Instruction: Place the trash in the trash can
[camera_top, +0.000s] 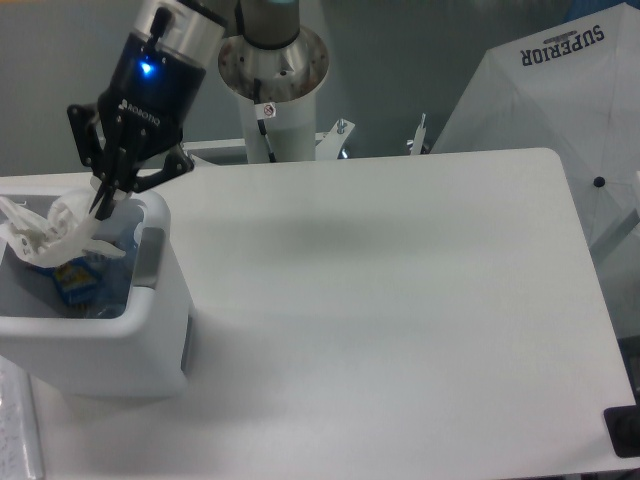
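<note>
The bench (400, 300) was a smooth, matte white slab with rounded corners, filling most of the view. Behind it stood a plain grey wall, and at one o'clock a pale fabric canopy (545, 90) with dark lettering leaned in from the side. The arm's white cylindrical pedestal (272, 100) rose at twelve o'clock beyond the bench's far edge, with small metal brackets (380, 135) near its foot.

At nine o'clock sat the trash can (150, 330), a boxy white plastic bin with rounded corners, a thick rim and a grey tab on its right wall. Inside it lay the flattened clear bottle (75, 280), its bluish label showing against the shadowed bottom.

The hand (103, 205), black and angular with a blue light glowing on the wrist above it, hung over the can's far rim at about ten o'clock. Its fingers were drawn close together on the crumpled wrapper (45, 232), a pale, creased, translucent clump with jagged edges. The wrapper hung over the can's open mouth, above the bottle; whether it touched the rim could not be told from this angle, as motion softened its outline somewhat.
</note>
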